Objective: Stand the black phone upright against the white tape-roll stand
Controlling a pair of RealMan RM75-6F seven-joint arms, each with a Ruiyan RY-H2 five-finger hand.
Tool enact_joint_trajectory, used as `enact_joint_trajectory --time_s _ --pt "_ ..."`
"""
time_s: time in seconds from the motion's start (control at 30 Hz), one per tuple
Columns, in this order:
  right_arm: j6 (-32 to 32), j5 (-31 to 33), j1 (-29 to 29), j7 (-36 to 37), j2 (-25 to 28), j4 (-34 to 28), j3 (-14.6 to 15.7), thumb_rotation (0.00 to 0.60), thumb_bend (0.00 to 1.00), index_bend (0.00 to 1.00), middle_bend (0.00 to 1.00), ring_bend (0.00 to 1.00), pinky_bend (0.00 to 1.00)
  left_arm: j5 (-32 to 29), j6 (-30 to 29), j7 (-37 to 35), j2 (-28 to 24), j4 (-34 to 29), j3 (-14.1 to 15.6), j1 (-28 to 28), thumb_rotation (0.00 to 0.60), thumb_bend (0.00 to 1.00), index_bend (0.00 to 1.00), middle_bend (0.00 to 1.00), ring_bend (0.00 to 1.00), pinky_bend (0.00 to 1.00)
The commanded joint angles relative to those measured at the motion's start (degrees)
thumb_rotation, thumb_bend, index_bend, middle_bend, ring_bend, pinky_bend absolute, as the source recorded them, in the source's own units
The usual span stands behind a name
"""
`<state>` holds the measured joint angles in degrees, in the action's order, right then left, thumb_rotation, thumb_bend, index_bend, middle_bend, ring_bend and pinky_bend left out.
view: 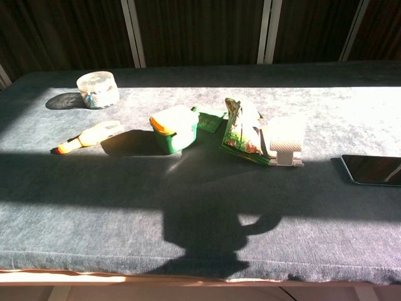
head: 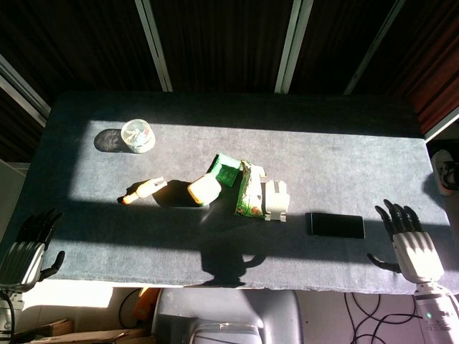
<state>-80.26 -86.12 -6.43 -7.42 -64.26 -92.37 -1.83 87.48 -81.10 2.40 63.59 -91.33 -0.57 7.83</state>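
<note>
Both my hands hover above the near table edge; the black phone lies flat, apart from the white tape-roll stand.

The head view shows my right hand over the near right corner, fingers spread and holding nothing, just right of the phone. My left hand hovers over the near left corner, fingers apart, also holding nothing. The chest view shows neither hand; it shows the phone only partly, cut by the right frame edge, screen up. The chest view shows the stand upright, touching a green snack packet on its left. Further left stand a green container with a pale lid, an orange-tipped tool and a clear round jar on the grey table.
</note>
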Motion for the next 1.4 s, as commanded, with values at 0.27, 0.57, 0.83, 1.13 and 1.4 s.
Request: enact_joint_trajectory --time_s 0.27,0.57,0.83,1.13,1.4 --pt "2.6 2.4 -1.0 -0.7 -0.2 0.3 -0.6 0.600 0.31 0.00 0.00 0.00 0.02 0.2 -0.3 0.1 0.1 -0.1 0.2 -0.1 0.600 0.41 0.00 0.00 0.00 0.05" --pt "25.7 12.7 -11.8 4.2 -1.7 6.9 -3.3 0.600 0.31 0.08 0.00 0.00 0.04 1.4 0.5 -1.1 -0.1 0.4 0.4 0.7 0.600 0.41 0.00 0.00 0.00 0.04" --pt "32.9 16.5 -16.3 4.1 -4.7 12.9 -4.0 0.600 0.31 0.17 0.07 0.00 0.04 1.5 -0.1 -0.8 -0.2 0.2 0.7 0.3 0.600 0.41 0.00 0.00 0.00 0.05" --pt "38.8 14.6 -19.8 8.8 -5.9 15.7 -3.1 0.600 0.31 0.32 0.17 0.01 0.07 1.8 -0.9 -0.3 -0.1 0.0 0.8 0.0 0.600 0.41 0.00 0.00 0.00 0.05" --pt "39.9 14.1 -21.2 9.1 -7.9 17.7 -2.2 0.600 0.31 0.38 0.21 0.03 0.07 1.8 -0.7 -0.3 0.0 0.1 0.9 0.1 0.600 0.41 0.00 0.00 0.00 0.05"
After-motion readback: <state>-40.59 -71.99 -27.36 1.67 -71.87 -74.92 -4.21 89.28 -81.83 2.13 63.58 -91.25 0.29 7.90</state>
